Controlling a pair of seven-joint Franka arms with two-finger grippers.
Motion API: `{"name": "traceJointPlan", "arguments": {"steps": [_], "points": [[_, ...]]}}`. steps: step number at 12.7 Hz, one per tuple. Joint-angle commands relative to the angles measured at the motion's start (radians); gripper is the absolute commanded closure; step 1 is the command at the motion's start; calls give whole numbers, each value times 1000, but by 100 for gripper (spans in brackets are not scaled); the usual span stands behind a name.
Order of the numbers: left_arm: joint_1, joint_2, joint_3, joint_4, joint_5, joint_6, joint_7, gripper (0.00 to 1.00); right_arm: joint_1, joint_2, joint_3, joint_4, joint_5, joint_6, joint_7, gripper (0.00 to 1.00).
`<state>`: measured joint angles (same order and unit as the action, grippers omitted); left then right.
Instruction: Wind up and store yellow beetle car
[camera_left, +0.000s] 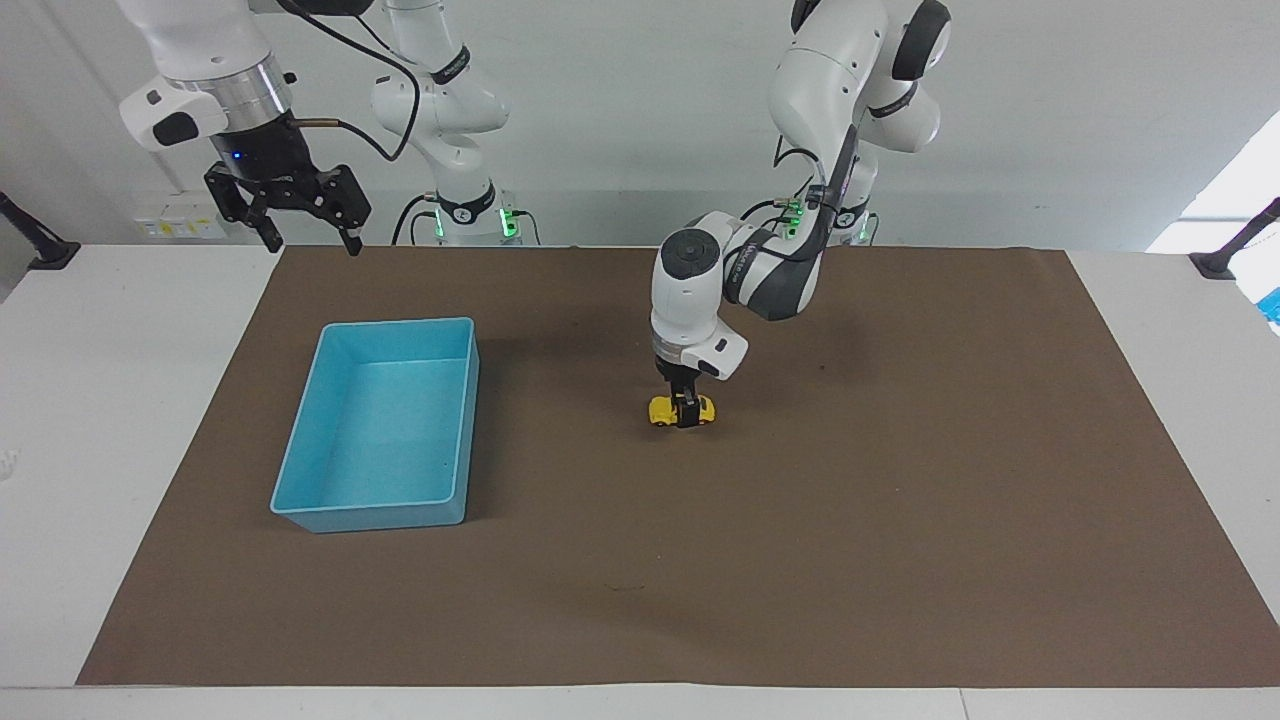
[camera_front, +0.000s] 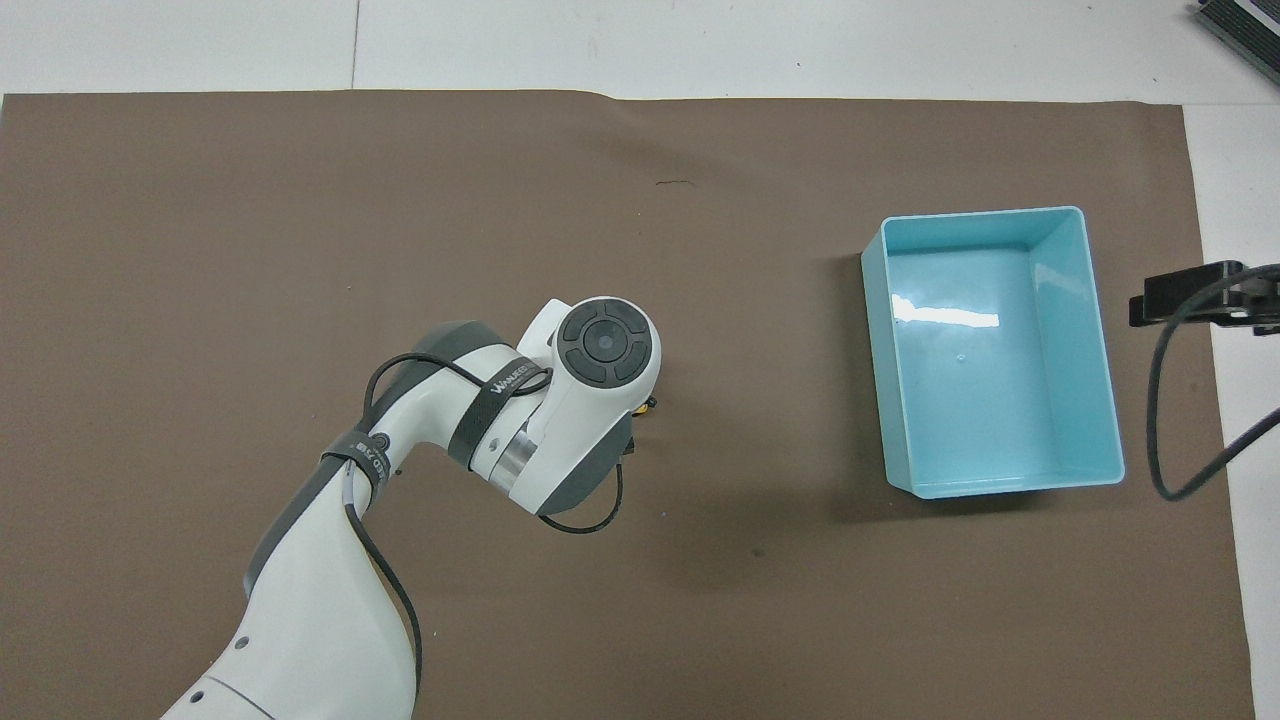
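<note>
The yellow beetle car (camera_left: 662, 410) stands on the brown mat near the table's middle. My left gripper (camera_left: 686, 413) is down at mat level over the car's middle, with the car's two ends showing on either side of it. In the overhead view the left arm's wrist covers the car, and only a yellow sliver (camera_front: 650, 404) shows. My right gripper (camera_left: 305, 235) is open and empty. It waits high above the mat's edge at the right arm's end, beside the bin.
An empty blue bin (camera_left: 370, 518) stands on the mat toward the right arm's end, beside the car; it also shows in the overhead view (camera_front: 975, 215). The brown mat (camera_left: 900, 520) covers most of the white table.
</note>
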<state>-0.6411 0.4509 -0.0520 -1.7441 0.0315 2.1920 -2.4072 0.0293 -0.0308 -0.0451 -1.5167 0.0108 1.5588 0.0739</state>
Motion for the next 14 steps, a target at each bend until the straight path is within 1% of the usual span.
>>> {"name": "traceJointPlan", "arguments": {"steps": [1, 2, 3, 4, 5, 11, 14], "points": [[0, -1, 3, -8, 24, 5, -6, 30, -17, -12, 7, -3, 9, -14, -26, 0], [7, 0, 3, -8, 24, 5, -3, 45, -17, -12, 8, -2, 9, -14, -25, 0], [9, 0, 3, -9, 24, 5, 11, 57, -17, -12, 8, -2, 9, -14, -26, 0], [14, 0, 1, -15, 24, 5, 37, 68, -17, -12, 8, -3, 9, -14, -26, 0], [17, -1, 1, -20, 24, 9, 61, 74, -17, -12, 7, -3, 9, -14, -26, 0], [54, -12, 1, -74, 24, 25, 121, 73, -17, -12, 7, -3, 9, -14, -26, 0], [106, -15, 3, -92, 24, 26, 143, 72, -17, -12, 7, -3, 9, -14, -26, 0]]}}
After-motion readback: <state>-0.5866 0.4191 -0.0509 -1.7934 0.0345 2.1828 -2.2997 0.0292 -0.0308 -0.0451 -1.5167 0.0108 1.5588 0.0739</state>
